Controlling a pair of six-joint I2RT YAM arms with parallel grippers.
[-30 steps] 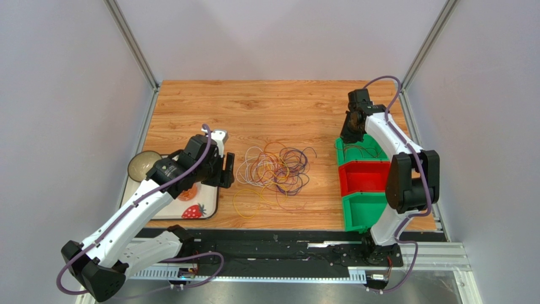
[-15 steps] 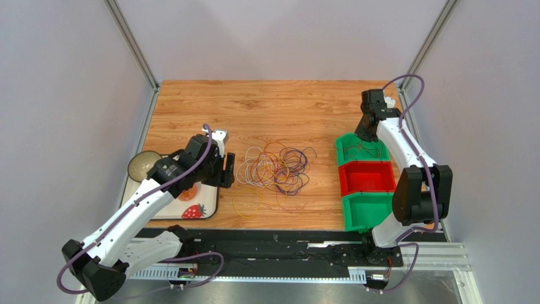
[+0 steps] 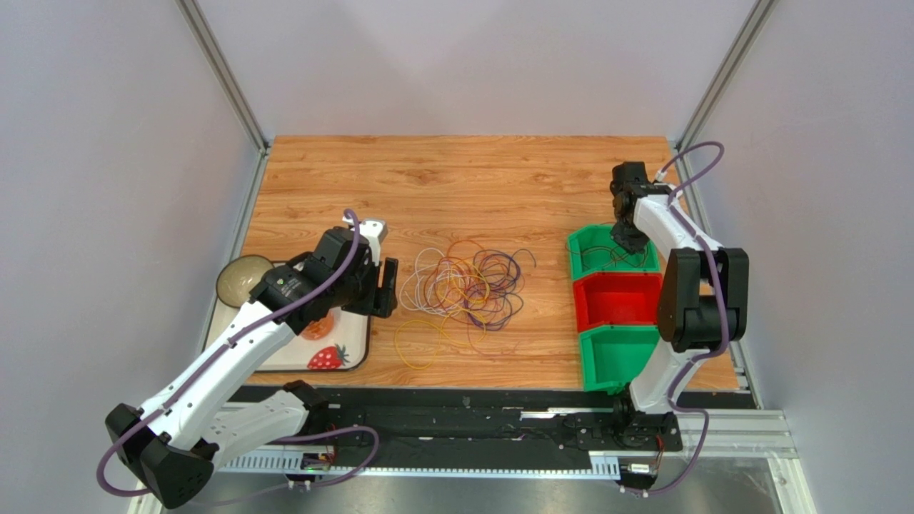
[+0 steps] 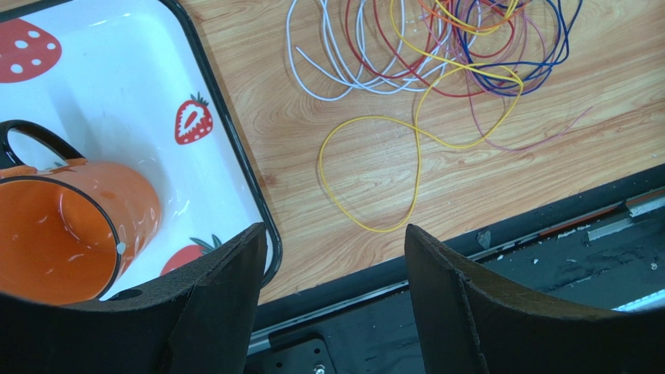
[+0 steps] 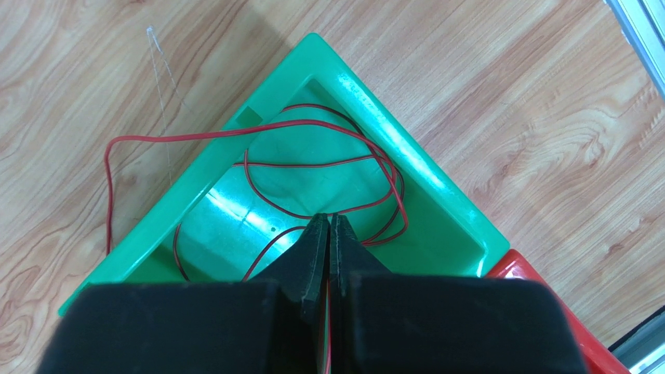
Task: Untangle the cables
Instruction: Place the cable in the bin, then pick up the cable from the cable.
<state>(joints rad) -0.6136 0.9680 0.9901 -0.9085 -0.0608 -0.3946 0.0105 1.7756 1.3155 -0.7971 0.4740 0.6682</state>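
The cables (image 3: 467, 284) lie as a tangle of purple, orange, yellow, red and white loops mid-table, also in the left wrist view (image 4: 437, 47). A yellow loop (image 4: 375, 167) trails toward the near edge. My left gripper (image 4: 336, 230) is open and empty, hovering over the tray's right rim, left of the tangle (image 3: 384, 291). My right gripper (image 5: 328, 218) is shut on a thin red cable (image 5: 312, 164), which lies coiled in the far green bin (image 5: 425, 167) with one loop hanging over its left rim. In the top view that gripper (image 3: 625, 238) is above the bin.
A white strawberry tray (image 4: 117, 93) holds an orange mug (image 4: 70, 226); a dark bowl (image 3: 241, 278) sits at its far left corner. A red bin (image 3: 617, 300) and a second green bin (image 3: 617, 353) stand in a row nearer than the far green bin (image 3: 574, 252). A black rail runs along the near edge.
My right arm has swung right and a little toward the near edge, ending over the far green bin. The left arm and the tangle have not moved.
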